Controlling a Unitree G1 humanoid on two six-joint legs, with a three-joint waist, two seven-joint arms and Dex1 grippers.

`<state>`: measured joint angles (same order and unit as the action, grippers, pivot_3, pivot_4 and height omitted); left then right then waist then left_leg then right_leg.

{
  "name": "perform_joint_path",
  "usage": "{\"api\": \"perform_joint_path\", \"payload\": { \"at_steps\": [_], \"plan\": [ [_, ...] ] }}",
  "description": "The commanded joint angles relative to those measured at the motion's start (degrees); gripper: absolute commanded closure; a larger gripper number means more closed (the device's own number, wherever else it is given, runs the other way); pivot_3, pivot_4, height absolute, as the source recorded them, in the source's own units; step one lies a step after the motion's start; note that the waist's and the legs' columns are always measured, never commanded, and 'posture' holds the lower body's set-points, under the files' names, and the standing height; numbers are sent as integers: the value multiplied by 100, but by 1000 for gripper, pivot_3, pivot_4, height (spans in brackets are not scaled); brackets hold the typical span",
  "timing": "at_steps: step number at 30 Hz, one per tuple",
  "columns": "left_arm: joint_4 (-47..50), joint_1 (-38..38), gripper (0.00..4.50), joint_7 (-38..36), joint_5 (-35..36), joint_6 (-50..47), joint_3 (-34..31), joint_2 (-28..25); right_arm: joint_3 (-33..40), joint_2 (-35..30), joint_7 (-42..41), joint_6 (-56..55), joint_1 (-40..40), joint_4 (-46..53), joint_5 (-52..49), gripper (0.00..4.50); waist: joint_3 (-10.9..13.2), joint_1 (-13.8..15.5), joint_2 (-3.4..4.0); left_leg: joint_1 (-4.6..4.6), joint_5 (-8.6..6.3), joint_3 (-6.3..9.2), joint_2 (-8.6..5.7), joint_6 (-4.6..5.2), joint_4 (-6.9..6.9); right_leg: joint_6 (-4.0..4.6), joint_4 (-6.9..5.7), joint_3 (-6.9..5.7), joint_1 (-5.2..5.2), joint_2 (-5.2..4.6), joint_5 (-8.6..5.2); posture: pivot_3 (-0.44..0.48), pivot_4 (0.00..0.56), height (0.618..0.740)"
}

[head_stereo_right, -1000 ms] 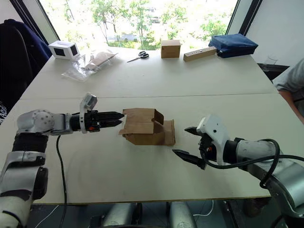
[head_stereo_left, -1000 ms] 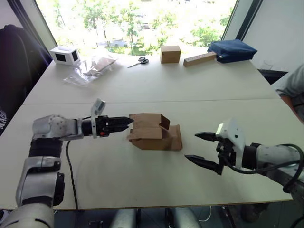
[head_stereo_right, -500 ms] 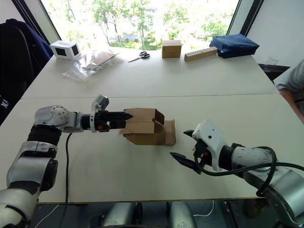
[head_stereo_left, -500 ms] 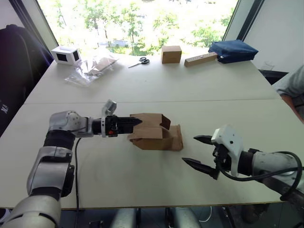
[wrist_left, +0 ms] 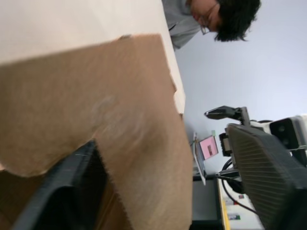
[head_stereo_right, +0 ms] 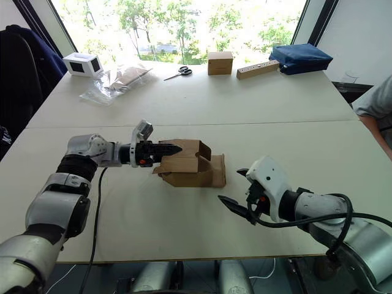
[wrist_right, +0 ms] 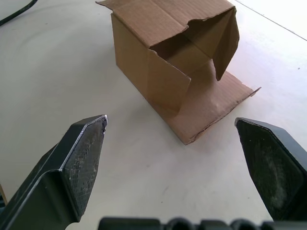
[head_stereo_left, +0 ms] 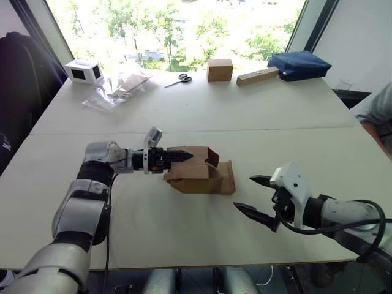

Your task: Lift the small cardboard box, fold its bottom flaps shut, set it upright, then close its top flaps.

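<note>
the small cardboard box (head_stereo_left: 197, 171) lies on its side at the centre of the frame on the pale matte table (head_stereo_left: 245, 116), plain brown corrugated board with raw, slightly ragged cut edges. you can see one flap (head_stereo_left: 227, 177) lying flat on the tabletop on the side facing the right gripper, and the others standing loose around the open end. your left gripper (head_stereo_left: 182, 155) reaches in from the left of the frame, its black fingers laid over the box's left end; they are still nearly wide open, only starting to close, and do not yet pinch the cardboard. your right gripper (head_stereo_left: 255, 196) sits at lower right, apart from the box, fingers spread wide with nothing between them. the right wrist view gives you what the head views do not: the hollow interior of the box (wrist_right: 168, 62), the notched edge of one upper flap, and the ribbed texture of the finger pads (wrist_right: 81, 158). the left wrist view puts smooth brown board right against the lens and shows a person in grey beyond the table edge. along the top of the frame: a tidy tan cube box (head_stereo_left: 219, 69), a long wooden block (head_stereo_left: 258, 76), scissors (head_stereo_left: 179, 79), a crinkled clear plastic bag (head_stereo_left: 116, 90), a white device (head_stereo_left: 84, 71), and a blue cloth bundle (head_stereo_left: 299, 64).
</note>
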<state>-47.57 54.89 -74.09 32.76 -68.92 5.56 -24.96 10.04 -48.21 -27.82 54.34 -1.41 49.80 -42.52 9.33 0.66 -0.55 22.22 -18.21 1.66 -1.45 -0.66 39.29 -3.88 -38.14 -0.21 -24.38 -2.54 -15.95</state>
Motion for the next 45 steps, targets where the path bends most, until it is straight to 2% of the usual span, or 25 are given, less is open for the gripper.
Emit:
{"api": "perform_joint_path", "payload": {
  "at_steps": [1,6,7,12,14,20,24,28,33,39,45],
  "plan": [
    [15,192,2418,-177,-86,83,-22,10,159,49,103,-31,2,229,-69,0,0,0,0,0,0,0,0,0,0,0,0,0,0,0,0,0,150,740],
    [32,181,4304,-233,-106,60,-82,88,180,64,138,-98,-70,167,-54,0,0,1,0,0,0,0,0,0,0,0,0,0,0,0,0,0,150,740],
    [49,181,4458,-237,-85,41,-115,98,182,68,132,-115,-86,150,-47,0,0,1,0,0,0,0,0,0,0,0,0,0,0,0,0,0,150,740],
    [516,72,4458,-224,158,-168,-396,-21,450,326,175,-165,-74,-16,-331,0,0,0,0,0,0,0,0,0,0,0,0,0,0,0,0,0,150,740],
    [972,-53,4458,-181,260,-140,-516,-127,746,632,324,-184,77,-204,-710,0,0,-4,-2,0,0,1,1,0,0,0,0,0,0,0,0,0,150,740],
    [2665,-191,4458,105,565,470,-1125,-297,1415,1403,1130,-400,1047,-1040,-1499,0,-1,-9,-1,2,3,3,6,-5,0,0,-2,2,-3,-2,0,0,150,740],
    [3310,-153,4500,160,617,924,-1247,-423,1454,1639,1533,-571,1842,-1460,-1693,978,-4,1,5,6,13,0,4,-23,-1,0,-4,3,-11,-5,0,0,150,740],
    [3687,69,4500,-18,520,1457,-1096,-668,1206,1867,1749,-762,3242,-2063,-1811,2540,-3,-31,9,6,15,-4,4,-26,-3,0,-8,5,-15,-4,0,0,150,740],
    [3659,273,4500,-88,465,1811,-999,-801,863,1833,1461,-775,3996,-2310,-1904,4471,-3,-34,8,6,14,-2,4,-25,-10,0,-7,3,-18,-1,0,0,150,740],
    [3670,308,4500,-138,436,2035,-830,-798,98,1653,1196,-809,4226,-2471,-1216,4471,-3,-44,8,11,7,-6,2,-12,-1,0,-6,4,-17,-4,0,0,150,740],
    [3705,322,4500,-110,524,2016,-797,-767,-262,1707,918,-915,4163,-2612,-788,4471,-3,-111,8,12,5,-4,2,-9,-2,0,-7,4,-19,-2,0,0,150,740]
  ]
}}
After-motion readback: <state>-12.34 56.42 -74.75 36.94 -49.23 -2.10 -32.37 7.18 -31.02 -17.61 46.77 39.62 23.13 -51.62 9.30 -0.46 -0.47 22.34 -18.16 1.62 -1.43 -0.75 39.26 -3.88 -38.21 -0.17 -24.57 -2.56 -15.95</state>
